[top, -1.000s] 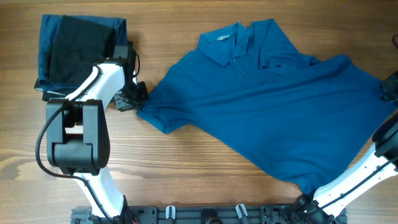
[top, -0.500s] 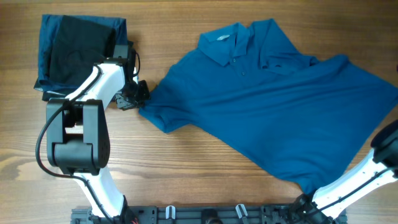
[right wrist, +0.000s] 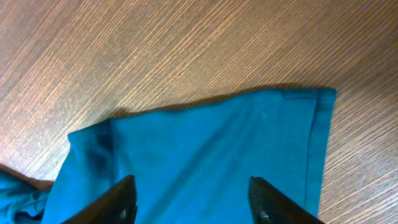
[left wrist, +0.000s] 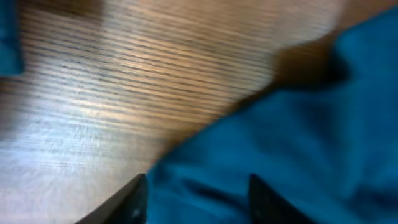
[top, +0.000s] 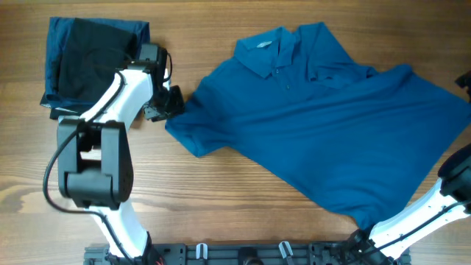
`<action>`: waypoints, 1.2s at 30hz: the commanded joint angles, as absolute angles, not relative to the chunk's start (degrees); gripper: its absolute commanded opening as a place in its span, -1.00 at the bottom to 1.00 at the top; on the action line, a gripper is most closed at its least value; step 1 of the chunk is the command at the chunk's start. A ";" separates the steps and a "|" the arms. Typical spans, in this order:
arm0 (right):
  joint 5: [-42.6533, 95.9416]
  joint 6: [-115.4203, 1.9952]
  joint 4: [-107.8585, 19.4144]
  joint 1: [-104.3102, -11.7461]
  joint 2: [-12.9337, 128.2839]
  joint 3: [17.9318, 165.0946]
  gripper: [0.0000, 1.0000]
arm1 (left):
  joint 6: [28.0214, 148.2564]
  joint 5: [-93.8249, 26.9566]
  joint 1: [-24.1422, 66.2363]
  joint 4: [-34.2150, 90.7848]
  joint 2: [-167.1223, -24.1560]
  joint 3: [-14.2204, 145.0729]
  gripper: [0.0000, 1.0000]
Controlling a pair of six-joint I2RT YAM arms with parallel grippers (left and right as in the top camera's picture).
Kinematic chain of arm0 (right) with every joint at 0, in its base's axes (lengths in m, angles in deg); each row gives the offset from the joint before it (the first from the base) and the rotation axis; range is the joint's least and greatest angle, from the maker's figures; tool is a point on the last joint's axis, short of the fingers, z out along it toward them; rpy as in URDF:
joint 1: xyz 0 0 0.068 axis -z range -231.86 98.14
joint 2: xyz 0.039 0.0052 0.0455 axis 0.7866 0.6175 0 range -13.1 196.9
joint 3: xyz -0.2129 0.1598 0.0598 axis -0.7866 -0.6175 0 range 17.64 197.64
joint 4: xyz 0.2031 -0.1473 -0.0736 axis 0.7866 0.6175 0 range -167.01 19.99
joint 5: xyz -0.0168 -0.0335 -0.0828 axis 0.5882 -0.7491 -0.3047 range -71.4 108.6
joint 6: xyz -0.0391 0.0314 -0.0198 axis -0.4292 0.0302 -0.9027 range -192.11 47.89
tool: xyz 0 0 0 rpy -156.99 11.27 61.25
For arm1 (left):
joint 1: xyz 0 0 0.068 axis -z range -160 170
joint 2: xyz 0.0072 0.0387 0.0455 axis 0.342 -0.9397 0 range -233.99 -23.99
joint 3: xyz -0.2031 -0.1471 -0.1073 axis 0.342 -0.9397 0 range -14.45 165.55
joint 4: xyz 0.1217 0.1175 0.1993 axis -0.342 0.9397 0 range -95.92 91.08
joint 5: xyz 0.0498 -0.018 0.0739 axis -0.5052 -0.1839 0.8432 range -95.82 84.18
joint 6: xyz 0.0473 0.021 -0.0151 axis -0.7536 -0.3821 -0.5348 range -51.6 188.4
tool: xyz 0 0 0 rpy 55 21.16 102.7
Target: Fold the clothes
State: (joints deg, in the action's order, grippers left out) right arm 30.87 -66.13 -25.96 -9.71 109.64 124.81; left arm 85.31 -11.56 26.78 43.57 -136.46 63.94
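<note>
Blue polo shirt (top: 316, 118) lies spread front-up across the middle and right of the wooden table (top: 221, 191). Its collar (top: 274, 53) is toward the far edge and the body slants down to the right. At its near-left sleeve (top: 193, 132): left gripper (top: 174, 103). Wrist view is blurred, fingers (left wrist: 134, 200) apart over blue cloth, nothing pinched. Over the far hem corner: right gripper (right wrist: 194, 202), jaws spread wide, corner flat on the wood. Far left: dark folded garments (top: 88, 59), apart from the shirt.
</note>
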 commanded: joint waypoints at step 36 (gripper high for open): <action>43.46 -61.02 -25.61 -10.94 103.78 124.55 0.99 | 73.09 -16.74 39.00 31.97 -152.67 106.15 -0.92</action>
State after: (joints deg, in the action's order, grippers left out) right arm 43.86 -61.43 -25.17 -10.81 105.16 124.77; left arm 74.86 -15.80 39.11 32.93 -147.71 105.75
